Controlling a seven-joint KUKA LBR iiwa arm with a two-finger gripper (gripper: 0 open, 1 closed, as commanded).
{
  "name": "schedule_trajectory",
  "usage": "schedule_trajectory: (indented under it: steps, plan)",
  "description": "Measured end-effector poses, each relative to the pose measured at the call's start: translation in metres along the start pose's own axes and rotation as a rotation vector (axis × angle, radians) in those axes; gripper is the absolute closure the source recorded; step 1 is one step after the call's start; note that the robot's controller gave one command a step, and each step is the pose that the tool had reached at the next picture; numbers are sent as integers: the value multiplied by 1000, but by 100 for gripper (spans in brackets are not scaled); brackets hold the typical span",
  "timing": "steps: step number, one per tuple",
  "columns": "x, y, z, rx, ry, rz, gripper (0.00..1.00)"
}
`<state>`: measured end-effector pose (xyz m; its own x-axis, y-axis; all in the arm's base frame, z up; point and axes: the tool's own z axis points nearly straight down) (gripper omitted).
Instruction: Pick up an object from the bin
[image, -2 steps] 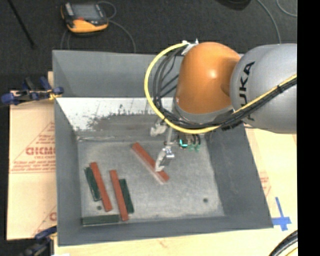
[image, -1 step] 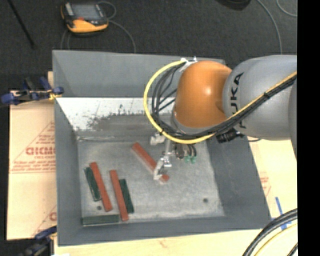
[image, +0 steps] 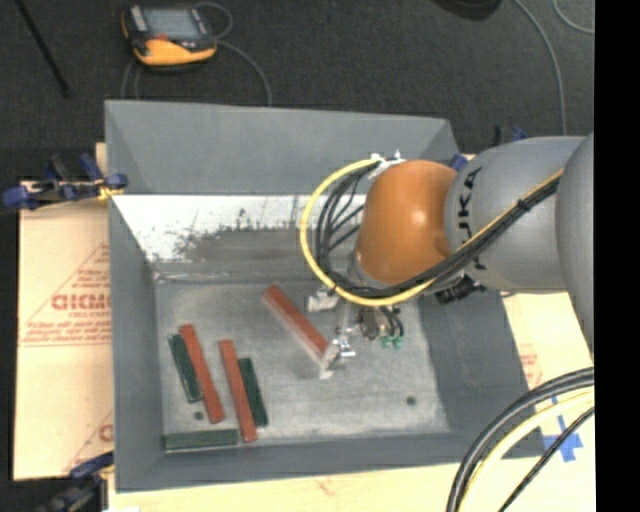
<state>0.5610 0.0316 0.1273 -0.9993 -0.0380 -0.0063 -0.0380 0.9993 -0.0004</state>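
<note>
Gripper: mid-bin, at the slanted red bar's lower end, seemingly touching; spread or pressed together, cannot tell. Red and green bars: bin's lower-left corner.

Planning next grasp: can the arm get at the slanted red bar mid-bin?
Probably yes. The red bar lies alone on the bin floor, nothing on it, apart from the bars at left. The arm's tip hangs right by its lower end.
</note>
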Motion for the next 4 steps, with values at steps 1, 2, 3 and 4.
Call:
schedule_trajectory:
  steps: [1,2,3,4]
  plan:
    - [-22,-16,33,-1,2,40,0]
    - [-51,7,46,-2,13,236,100]
    - [-52,7,46,-3,9,236,100]
    - [-61,50,18,2,5,228,100]
